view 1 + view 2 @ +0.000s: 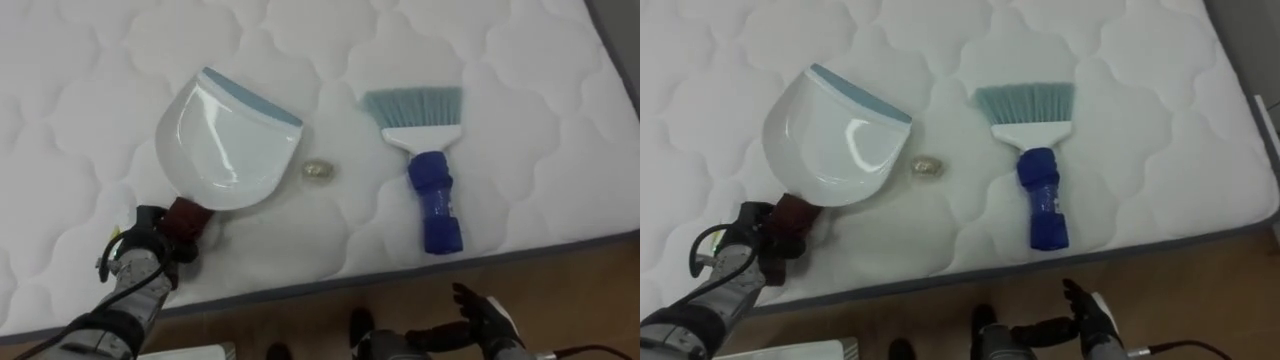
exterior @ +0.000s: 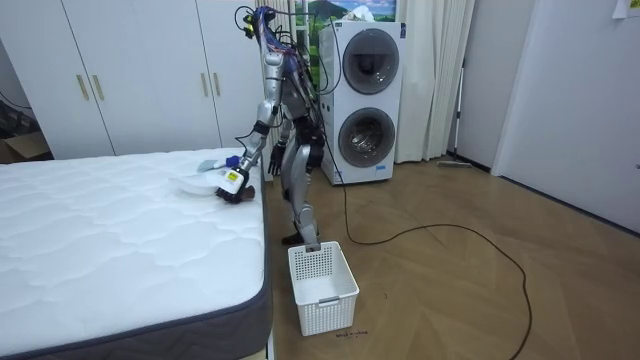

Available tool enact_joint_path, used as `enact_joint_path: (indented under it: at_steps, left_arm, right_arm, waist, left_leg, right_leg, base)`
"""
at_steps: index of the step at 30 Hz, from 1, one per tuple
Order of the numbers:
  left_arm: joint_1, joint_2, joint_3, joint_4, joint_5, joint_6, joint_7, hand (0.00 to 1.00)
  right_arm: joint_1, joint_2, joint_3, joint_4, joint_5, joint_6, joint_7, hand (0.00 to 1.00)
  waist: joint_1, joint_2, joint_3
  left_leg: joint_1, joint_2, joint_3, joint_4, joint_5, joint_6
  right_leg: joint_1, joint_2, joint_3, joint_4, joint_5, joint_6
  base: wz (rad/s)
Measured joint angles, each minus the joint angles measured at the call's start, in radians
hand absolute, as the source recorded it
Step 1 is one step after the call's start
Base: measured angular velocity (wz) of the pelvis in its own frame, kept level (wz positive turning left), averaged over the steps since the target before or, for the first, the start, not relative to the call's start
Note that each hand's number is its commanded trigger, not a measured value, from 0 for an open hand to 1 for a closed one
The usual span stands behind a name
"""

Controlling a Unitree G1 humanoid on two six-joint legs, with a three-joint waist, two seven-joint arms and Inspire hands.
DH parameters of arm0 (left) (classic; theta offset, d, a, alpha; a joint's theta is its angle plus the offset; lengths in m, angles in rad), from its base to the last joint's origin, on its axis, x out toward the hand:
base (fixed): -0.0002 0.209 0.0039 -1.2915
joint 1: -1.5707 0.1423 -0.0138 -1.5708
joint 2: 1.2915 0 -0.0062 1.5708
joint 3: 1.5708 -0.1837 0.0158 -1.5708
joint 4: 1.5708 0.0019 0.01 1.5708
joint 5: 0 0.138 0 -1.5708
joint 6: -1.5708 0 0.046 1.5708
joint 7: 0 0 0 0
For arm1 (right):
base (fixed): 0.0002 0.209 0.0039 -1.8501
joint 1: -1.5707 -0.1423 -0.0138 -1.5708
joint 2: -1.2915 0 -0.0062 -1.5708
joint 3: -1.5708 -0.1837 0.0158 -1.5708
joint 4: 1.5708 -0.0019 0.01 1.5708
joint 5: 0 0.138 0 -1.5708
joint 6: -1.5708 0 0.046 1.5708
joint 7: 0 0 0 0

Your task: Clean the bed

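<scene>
Dustpan (image 1: 225,140) in left hand (image 1: 150,248)

We see left arm enter from lower left, forearm angled up and inward, wrist roughly in line with it. We log left hand (image 1: 150,248) as closed, fingers and thumb curled tight round dustpan handle (image 1: 187,216). We find right hand (image 1: 487,316) low at bottom right, fingers loosely extended and slightly spread, holding nothing. In room view we note robot upright on both legs, left arm stretched forward and down, elbow slightly bent.
</scene>
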Motion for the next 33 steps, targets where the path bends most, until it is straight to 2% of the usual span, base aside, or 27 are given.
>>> enact_joint_path:
  at_steps: [10,16,22,25,28,33]
  left_arm:
    - [0.003,-0.006,0.013,0.021,0.001,0.002,0.002,1.0]
    - [0.004,-0.003,0.052,0.023,0.002,0.001,0.006,1.0]
    - [0.019,0.021,0.052,0.019,0.026,-0.025,0.028,1.0]
    - [0.022,0.046,0.052,0.017,0.055,-0.033,0.028,1.0]
    - [0.08,0.068,0.052,-0.02,0.054,-0.04,0.03,1.0]
    - [0.177,0.084,0.05,-0.093,0.055,-0.058,0.03,1.0]
  right_arm:
    - [0.007,-0.001,0.001,-0.001,0.054,0.015,0.0,0.0]
    - [0.009,0.006,-0.02,0.031,0.143,0.012,0.007,0.0]
    - [0.024,0.006,-0.083,0.053,0.229,0.015,0.006,0.0]
    - [0.022,-0.006,-0.12,0.073,0.233,0.015,0.006,0.0]
    - [0.021,-0.022,-0.159,0.077,0.265,0.007,0.001,0.0]
    - [0.007,-0.023,-0.246,0.083,0.302,-0.011,-0.04,0.0]
  waist:
    - [0.007,-0.001,-0.0007]
    - [0.01,-0.001,-0.0017]
    - [0.025,0.002,-0.0065]
    - [0.035,0.006,-0.0106]
    - [0.038,0.025,-0.0252]
    - [0.063,0.035,-0.0306]
  left_leg:
    - [0.003,0.003,0.015,0.007,-0.002,0.003]
    - [0.005,0.006,0.018,0.007,-0.003,0.004]
    - [0.001,0.013,0.046,0.016,-0.005,0.007]
    - [0.001,0.015,0.05,0.019,-0.006,0.01]
    - [0.006,0.017,0.054,0.018,-0.007,0.011]
    - [0.042,0.012,0.062,-0.007,-0.007,0.012]
  right_leg:
    - [-0.001,0.007,0.01,0.001,-0.003,-0.001]
    - [-0.004,0.006,0.01,0.003,0.0,-0.004]
    - [-0.011,0.002,0.016,0.006,0.004,-0.005]
    - [-0.01,0.002,0.017,0.01,0.005,-0.005]
    - [-0.006,0.005,0.021,0.003,0.011,-0.005]
    - [0.012,0.004,0.027,0.012,0.011,-0.007]
  base:
    - [-0.01]
    - [-0.01]
    - [-0.07]
    - [0.0]
    - [-0.06]
    - [-0.05]
